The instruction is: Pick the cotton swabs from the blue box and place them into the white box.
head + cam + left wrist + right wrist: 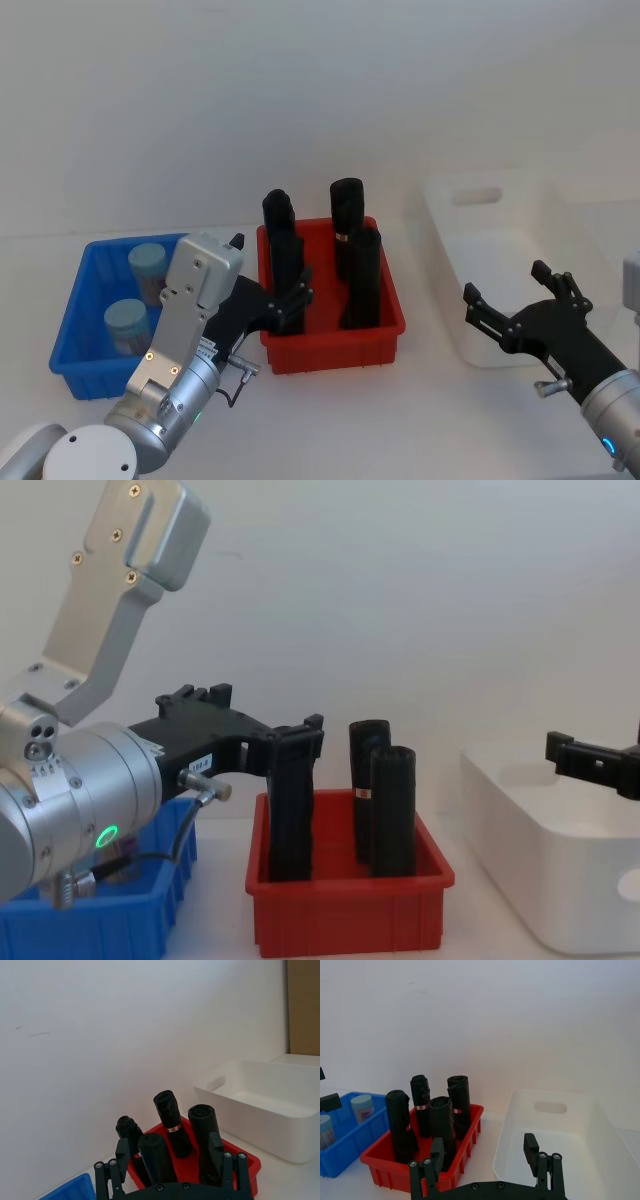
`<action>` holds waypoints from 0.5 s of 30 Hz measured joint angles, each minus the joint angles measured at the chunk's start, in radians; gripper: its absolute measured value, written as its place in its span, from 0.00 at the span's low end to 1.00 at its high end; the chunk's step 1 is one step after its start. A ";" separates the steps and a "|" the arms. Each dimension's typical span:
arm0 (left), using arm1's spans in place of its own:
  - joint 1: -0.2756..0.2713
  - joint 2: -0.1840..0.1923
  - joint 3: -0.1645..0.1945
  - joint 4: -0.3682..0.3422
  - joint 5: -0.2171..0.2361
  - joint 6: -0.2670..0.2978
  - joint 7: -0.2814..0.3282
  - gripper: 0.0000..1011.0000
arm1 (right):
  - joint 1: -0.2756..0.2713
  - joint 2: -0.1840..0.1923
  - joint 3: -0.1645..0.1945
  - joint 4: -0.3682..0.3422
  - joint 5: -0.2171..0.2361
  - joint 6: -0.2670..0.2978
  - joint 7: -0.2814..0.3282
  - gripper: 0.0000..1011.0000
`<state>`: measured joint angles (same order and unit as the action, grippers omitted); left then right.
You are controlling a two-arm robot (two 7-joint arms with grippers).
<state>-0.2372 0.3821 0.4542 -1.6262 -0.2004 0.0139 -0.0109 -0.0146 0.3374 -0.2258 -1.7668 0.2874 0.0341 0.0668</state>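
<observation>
- Left gripper hangs raised, fingers spread wide, just by the near left side of the red bin and pointing at the black rolls standing in it.
- Off to that gripper's left and lower down sits the blue box. Two cotton swabs stand upright inside it, lids up, one nearer the robot and one farther back, both well apart from the fingers.
- Right gripper hovers with its fingers parted too, at the near end of the white box.
- The white box stretches ahead of and below the right gripper's fingertips, and the red bin stands to this gripper's left.
</observation>
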 joint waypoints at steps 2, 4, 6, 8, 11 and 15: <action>0.000 0.000 0.000 0.000 0.000 0.000 0.000 0.99 | 0.000 0.000 0.000 0.000 0.000 0.000 0.000 0.99; 0.000 0.000 0.000 0.000 0.000 0.000 0.000 0.99 | 0.000 0.000 0.000 0.000 0.000 0.000 0.000 0.99; 0.000 0.000 0.000 0.000 0.000 0.000 0.000 0.99 | 0.000 0.000 0.000 0.000 0.000 0.000 0.000 0.99; 0.000 0.000 0.000 0.000 0.000 0.000 0.000 0.99 | 0.000 0.000 0.000 0.000 0.000 0.000 0.000 0.99; 0.000 0.000 0.000 0.000 0.000 0.000 0.000 0.99 | 0.000 0.000 0.000 0.000 0.000 0.000 0.000 0.99; 0.000 0.000 0.000 0.000 0.000 0.000 0.000 0.99 | 0.000 0.000 0.000 0.000 0.000 0.000 0.000 0.99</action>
<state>-0.2372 0.3821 0.4542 -1.6262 -0.2004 0.0139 -0.0109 -0.0147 0.3375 -0.2258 -1.7668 0.2873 0.0340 0.0668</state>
